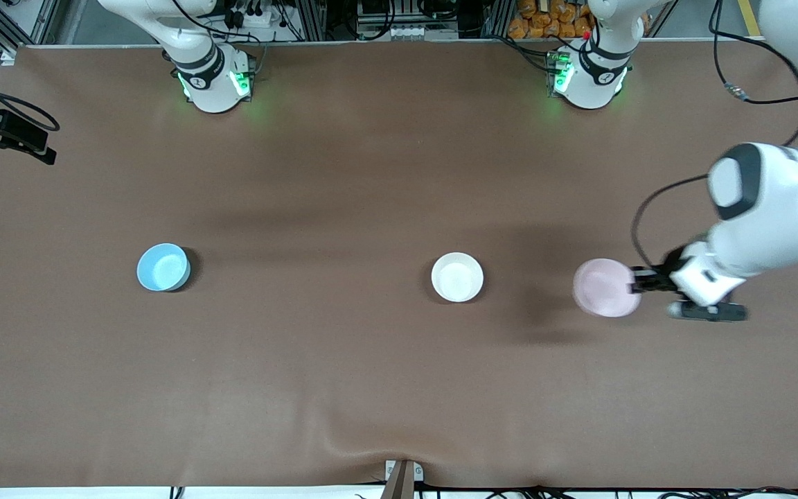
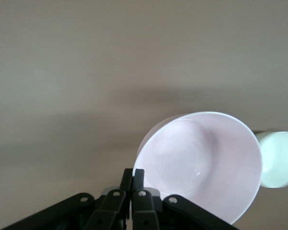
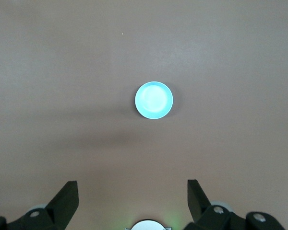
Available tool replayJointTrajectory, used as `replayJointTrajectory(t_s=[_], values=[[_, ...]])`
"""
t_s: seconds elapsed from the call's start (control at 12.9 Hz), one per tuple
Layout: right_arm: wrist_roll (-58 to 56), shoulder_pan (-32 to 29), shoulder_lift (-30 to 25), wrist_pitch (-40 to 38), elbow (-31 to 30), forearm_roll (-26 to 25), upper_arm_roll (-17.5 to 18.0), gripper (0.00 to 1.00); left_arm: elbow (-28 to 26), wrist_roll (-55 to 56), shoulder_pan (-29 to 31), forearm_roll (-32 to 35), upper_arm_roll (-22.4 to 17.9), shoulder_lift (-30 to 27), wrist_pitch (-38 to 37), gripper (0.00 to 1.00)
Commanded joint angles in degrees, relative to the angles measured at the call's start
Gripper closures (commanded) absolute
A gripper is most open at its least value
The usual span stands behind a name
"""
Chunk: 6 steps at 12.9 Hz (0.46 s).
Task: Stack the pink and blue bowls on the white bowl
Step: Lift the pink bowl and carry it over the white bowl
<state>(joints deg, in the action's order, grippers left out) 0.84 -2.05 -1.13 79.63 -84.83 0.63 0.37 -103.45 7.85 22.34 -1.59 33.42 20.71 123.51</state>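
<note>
Blue bowl [image 1: 163, 267]: on the brown table [image 1: 343, 173] toward the right arm's end, upright, well apart from the other bowls; it lies below the right gripper [image 3: 133, 201].
Right gripper: fingers spread wide, holding nothing; this arm waits.
White bowl [image 1: 457, 277]: upright on the table, between the blue bowl and the left gripper [image 1: 640, 280].
Pink bowl [image 1: 605, 287]: lifted, its rim pinched in the left gripper.
Left gripper: fingers clamped on the pink bowl's rim, over the table toward the left arm's end.
</note>
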Motion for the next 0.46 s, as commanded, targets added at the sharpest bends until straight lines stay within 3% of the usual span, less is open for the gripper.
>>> replayJointTrajectory(t_s=[0.0, 0.39], values=[[-0.1, -1.2, -1.1, 0.1, -1.0, 1.0, 0.8, 0.0, 0.7, 6.0, -2.4, -0.9, 3.0, 0.7, -0.5, 1.0], [-0.1, -1.2, -1.0, 0.2, -1.0, 1.0, 0.8, 0.0, 0.7, 16.2, -12.0, -0.2, 2.7, 4.8, 7.8, 1.0]])
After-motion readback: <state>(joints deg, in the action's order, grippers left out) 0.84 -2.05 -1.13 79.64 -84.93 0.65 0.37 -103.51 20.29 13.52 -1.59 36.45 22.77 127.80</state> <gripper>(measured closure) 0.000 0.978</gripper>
